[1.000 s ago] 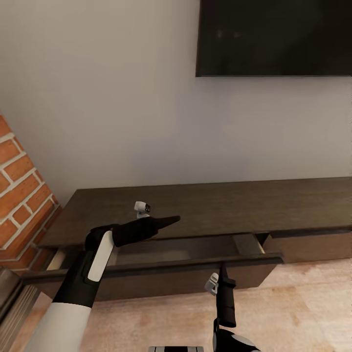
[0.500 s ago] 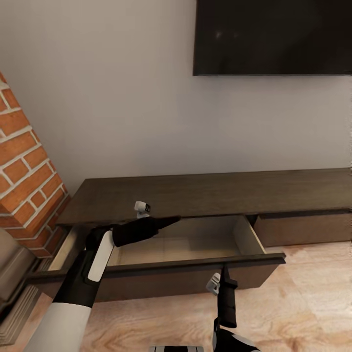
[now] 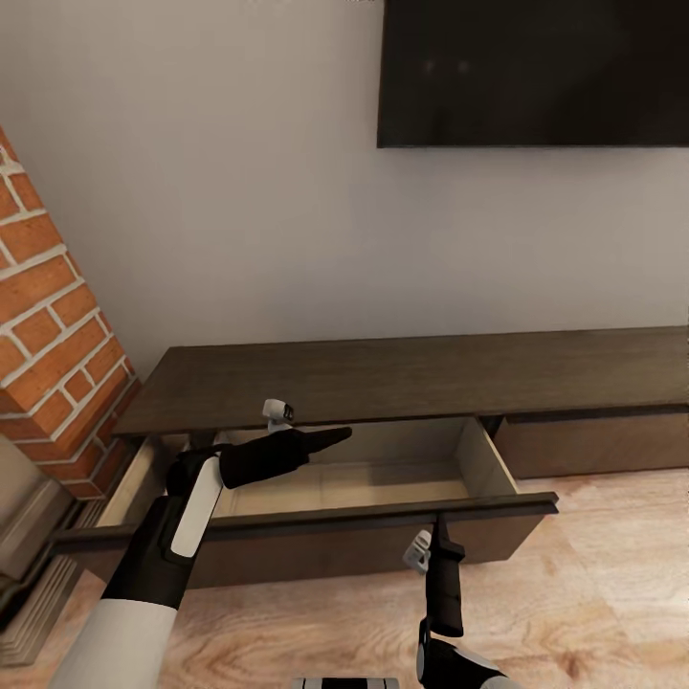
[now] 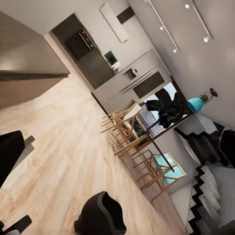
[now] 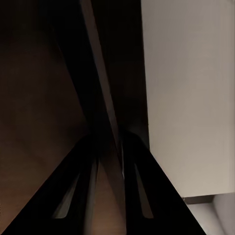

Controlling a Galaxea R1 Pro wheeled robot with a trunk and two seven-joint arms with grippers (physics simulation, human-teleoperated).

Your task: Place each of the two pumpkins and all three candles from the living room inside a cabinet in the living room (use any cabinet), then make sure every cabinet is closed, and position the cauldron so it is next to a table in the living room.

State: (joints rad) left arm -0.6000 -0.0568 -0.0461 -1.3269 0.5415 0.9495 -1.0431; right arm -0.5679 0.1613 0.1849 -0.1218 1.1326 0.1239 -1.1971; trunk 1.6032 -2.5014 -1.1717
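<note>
The cabinet (image 3: 402, 378) is a long low dark-brown unit against the wall. Its left drawer (image 3: 316, 522) stands pulled out, and the beige inside that I can see is bare. My right gripper (image 3: 440, 526) points up at the drawer's front, and in the right wrist view the gripper (image 5: 111, 143) is shut on the front's thin top edge. Over the drawer hovers my left gripper (image 3: 335, 437), open and holding nothing. The black cauldron (image 4: 100, 215) stands on the wood floor in the left wrist view. The pumpkins and candles are out of view.
A brick fireplace (image 3: 48, 364) rises at the left end of the cabinet. A dark TV (image 3: 536, 72) hangs on the wall above. The cabinet's right drawer front (image 3: 593, 445) is shut. Wooden chairs (image 4: 127, 129) around a table stand past the cauldron.
The whole view has shifted, so the camera moved. The left drawer has come further out of the cabinet with my right gripper on its front, showing more of its beige inside.
</note>
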